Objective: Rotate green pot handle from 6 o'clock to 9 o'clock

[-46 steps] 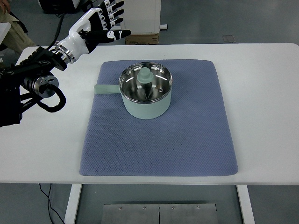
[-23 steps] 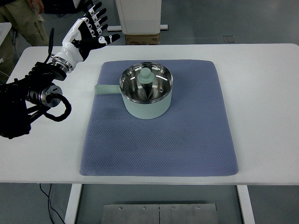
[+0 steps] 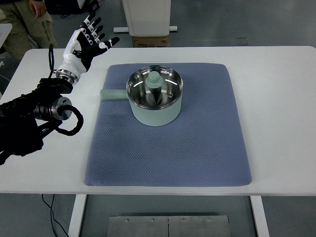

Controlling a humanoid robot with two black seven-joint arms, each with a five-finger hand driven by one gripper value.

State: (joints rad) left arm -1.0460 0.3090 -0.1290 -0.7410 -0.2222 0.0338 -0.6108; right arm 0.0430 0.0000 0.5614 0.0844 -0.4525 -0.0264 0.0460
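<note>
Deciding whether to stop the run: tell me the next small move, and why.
Probably just retract the left hand and rest it. The green pot sits on the blue mat with its handle pointing to the picture's left, about 9 o'clock. The hand is open, holds nothing, and is clear of the pot.

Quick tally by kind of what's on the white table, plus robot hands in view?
Pale green metal pot with side handle: 1
Blue-grey textured cloth mat: 1
Robot hands, only the left hand, fingers spread, above the white table: 1
Total: 3
</note>
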